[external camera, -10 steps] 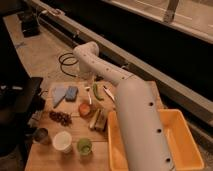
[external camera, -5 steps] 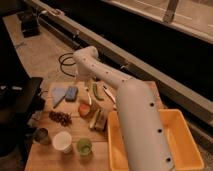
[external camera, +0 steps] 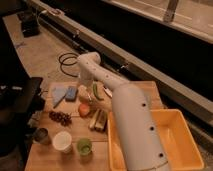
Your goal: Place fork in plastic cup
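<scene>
While gripper [external camera: 85,96] low over table [external camera: 70,128], plastic cup [external camera: 84,146] apart.

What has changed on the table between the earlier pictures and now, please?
The arm has sunk slightly, lowering the gripper beside the green chili pepper; whether it holds anything cannot be told. The plastic cup, white cup, grapes and yellow bin stayed put.

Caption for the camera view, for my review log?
One-arm robot, gripper low over the table beside the green chili pepper; the green plastic cup stands apart at the near edge.
</scene>
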{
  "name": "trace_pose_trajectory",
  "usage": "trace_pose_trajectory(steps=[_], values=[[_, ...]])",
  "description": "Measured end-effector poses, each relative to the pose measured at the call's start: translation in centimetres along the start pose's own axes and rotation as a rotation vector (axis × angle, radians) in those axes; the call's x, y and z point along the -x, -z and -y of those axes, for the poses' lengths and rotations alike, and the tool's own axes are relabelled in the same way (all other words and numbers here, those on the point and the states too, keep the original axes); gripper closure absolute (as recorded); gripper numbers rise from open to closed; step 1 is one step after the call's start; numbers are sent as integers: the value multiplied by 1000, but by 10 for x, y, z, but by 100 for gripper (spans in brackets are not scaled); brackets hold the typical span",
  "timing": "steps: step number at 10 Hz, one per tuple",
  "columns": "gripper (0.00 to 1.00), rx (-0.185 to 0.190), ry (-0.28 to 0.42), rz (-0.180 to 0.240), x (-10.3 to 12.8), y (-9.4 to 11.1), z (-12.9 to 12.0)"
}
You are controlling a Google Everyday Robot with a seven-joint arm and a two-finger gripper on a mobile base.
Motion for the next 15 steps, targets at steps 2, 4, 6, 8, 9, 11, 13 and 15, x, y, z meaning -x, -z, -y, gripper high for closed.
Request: trace_pose_trajectory(steps=[2, 4, 6, 8, 9, 11, 13, 15], values=[[35, 0, -8, 22, -2, -9, -4], [35, 4, -14, 41, -6, -15, -9], [35, 11, -15, 55, -7, -21, -9], [44, 14, -15, 77, -7, -23, -12], [53, 22, -10, 89, -5, -24, -13], [74, 31, -2, 98, -5, -27, -10], [95, 39, -7, 110, -6, -31, -9], [100, 46, -7, 121, -5, -33, -10]])
